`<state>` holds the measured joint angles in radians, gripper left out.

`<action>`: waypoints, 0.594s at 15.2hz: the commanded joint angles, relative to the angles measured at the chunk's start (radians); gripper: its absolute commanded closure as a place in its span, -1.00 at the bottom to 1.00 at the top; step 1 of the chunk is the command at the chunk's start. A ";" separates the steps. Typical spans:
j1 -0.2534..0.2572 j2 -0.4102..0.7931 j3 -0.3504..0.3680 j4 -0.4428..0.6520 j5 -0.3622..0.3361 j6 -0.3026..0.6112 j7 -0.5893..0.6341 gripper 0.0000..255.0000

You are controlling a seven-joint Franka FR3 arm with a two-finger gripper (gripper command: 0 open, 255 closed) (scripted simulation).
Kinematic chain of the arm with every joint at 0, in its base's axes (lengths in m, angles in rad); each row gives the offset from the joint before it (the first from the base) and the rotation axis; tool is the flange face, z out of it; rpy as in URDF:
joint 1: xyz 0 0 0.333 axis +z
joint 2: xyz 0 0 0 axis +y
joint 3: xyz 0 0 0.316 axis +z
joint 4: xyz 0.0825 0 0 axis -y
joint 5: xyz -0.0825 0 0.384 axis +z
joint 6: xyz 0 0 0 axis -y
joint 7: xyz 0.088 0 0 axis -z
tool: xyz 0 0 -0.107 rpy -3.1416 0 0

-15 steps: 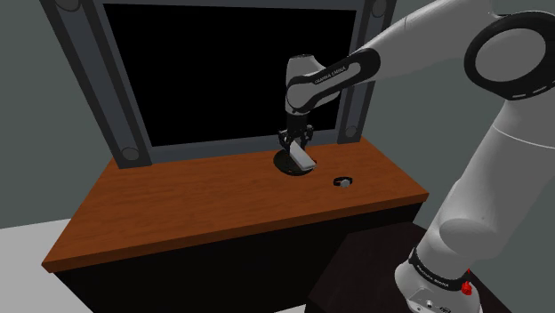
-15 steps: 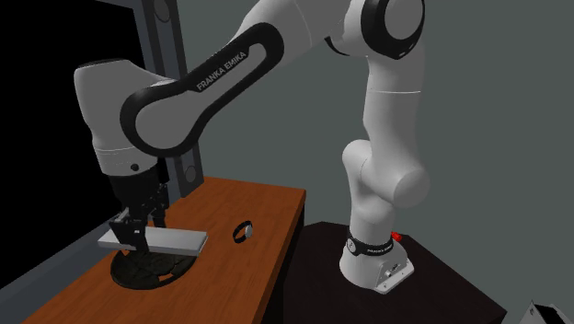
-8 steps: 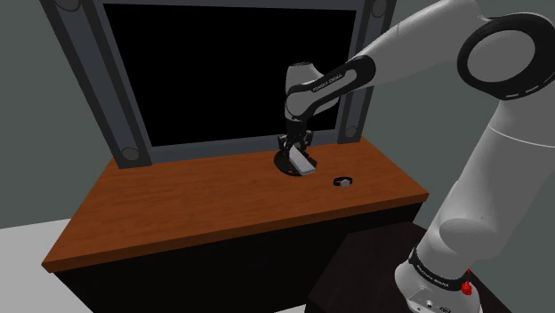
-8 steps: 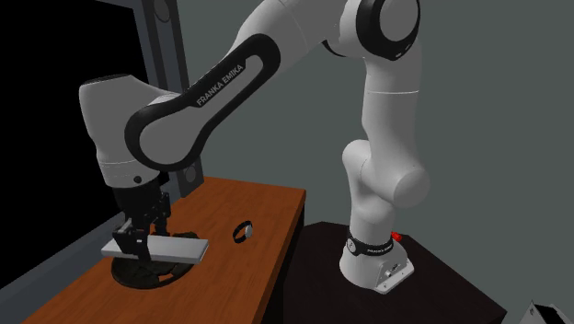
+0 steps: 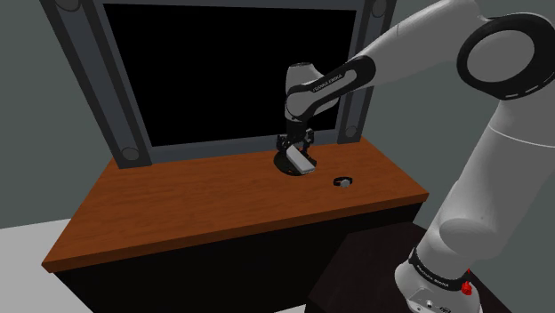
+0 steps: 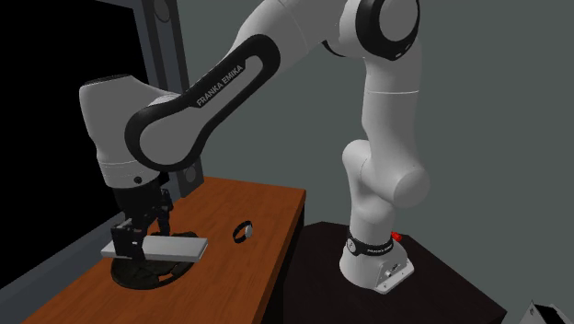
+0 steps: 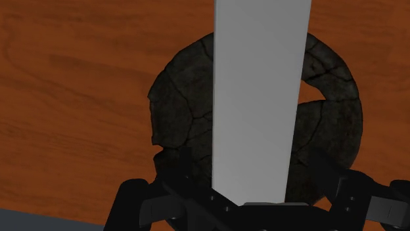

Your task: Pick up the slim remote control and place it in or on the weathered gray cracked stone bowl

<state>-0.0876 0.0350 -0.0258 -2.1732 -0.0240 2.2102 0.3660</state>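
Directly over dark, cracked, round bowl (image 7: 177,111): flat grey rectangular remote (image 7: 259,98).

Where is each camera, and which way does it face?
Shoulder view: beside the stand, looking down across the table; the arm reaches in from the right.
Second exterior view: off the table's other end, looking along it toward the arm's base.
Wrist view: rides the gripper, looking down along it.
All three share the remote over the bowl.
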 commanded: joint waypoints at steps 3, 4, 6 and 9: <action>0.001 -0.032 0.001 0.033 0.000 -0.065 0.001 -1.00; 0.001 -0.045 0.001 0.052 0.000 -0.098 0.001 -1.00; 0.002 -0.055 0.002 0.068 0.000 -0.124 0.001 -1.00; 0.002 -0.055 0.002 0.068 0.000 -0.124 0.001 -1.00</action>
<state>-0.0862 -0.0199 -0.0244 -2.1063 -0.0238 2.0889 0.3662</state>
